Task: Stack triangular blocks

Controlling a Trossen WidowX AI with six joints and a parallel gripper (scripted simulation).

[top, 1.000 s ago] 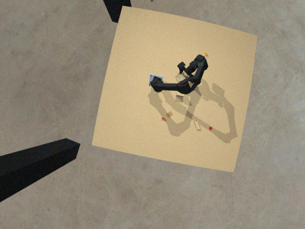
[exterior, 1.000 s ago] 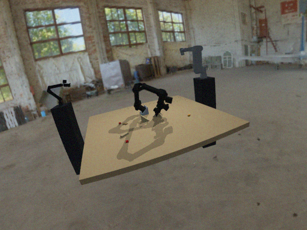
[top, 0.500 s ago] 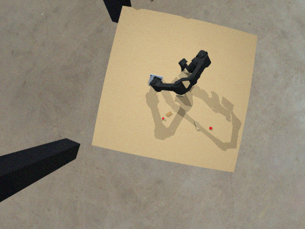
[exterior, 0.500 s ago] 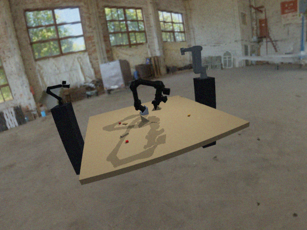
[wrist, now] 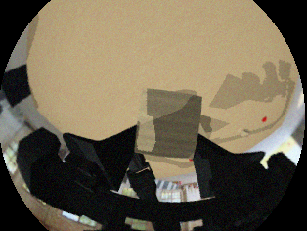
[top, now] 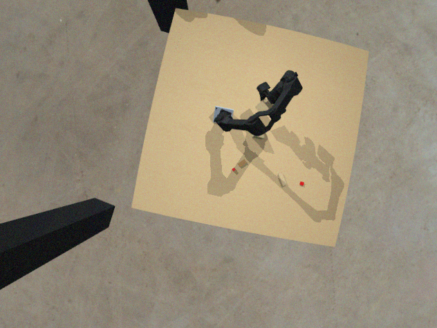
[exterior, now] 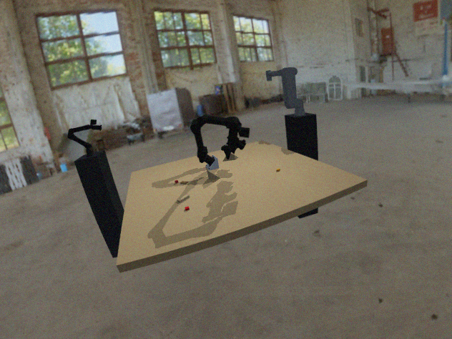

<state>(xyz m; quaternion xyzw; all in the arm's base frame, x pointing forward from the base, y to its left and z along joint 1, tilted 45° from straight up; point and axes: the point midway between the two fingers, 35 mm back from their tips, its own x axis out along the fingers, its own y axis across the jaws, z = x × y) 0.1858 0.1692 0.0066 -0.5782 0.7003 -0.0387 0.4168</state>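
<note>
My gripper [exterior: 229,154] [wrist: 164,128] is shut on one grey triangular block [top: 263,105] [exterior: 232,156] [wrist: 172,110]. The block's broad face shows between the fingers in the wrist view, and the exterior view shows it held above the table. The other grey triangular block [top: 259,136] [exterior: 212,176] rests on the table nearer the arm's base, apart from the held one. The arm partly covers it in the top view. It cannot be made out in the wrist view.
A red cube [top: 233,169] [exterior: 176,181] lies beside a tan block [top: 242,163] [exterior: 184,182]. Farther along are a pale bar [top: 281,180] [exterior: 183,199] and another red cube [top: 301,183] [exterior: 187,208] [wrist: 264,119]. A small yellow piece [exterior: 277,169] lies across the table.
</note>
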